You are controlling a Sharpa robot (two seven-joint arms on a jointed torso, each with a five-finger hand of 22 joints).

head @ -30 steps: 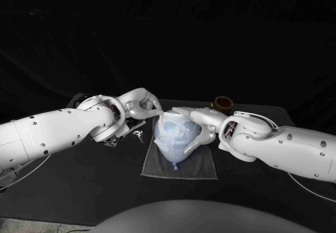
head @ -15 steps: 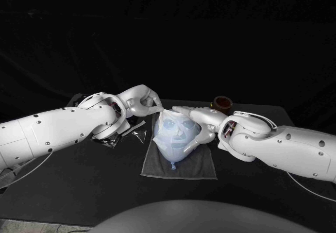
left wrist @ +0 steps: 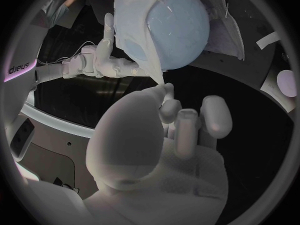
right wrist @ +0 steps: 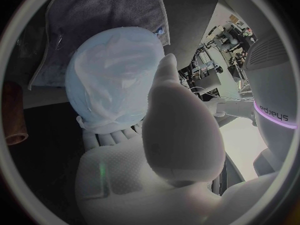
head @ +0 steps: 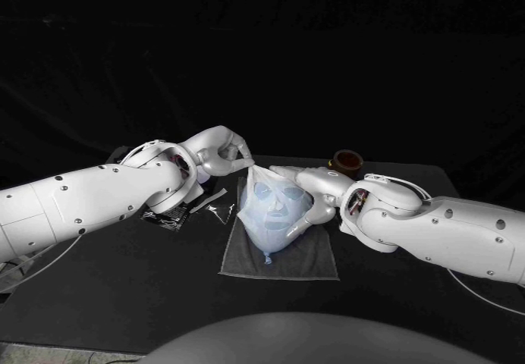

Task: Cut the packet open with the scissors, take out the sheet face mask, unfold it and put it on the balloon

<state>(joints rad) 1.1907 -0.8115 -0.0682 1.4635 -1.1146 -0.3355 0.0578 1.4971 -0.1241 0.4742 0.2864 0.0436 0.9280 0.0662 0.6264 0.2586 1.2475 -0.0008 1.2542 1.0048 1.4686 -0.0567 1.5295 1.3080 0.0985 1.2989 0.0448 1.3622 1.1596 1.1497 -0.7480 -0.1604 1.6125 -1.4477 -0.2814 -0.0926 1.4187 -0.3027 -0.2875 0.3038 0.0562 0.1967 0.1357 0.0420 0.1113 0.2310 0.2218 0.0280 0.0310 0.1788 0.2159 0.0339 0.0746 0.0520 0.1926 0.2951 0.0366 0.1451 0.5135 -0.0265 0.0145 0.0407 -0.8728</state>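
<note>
My left hand [head: 222, 158], pinching the mask [head: 274, 203] edge, has drawn back, stretching it over the balloon [head: 268, 244]; right hand [head: 309, 191] cups the balloon. Fitting looks nearly done.

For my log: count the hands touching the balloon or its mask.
2. The left hand pinches the mask at the top of the balloon; the right hand cups its side.
</note>
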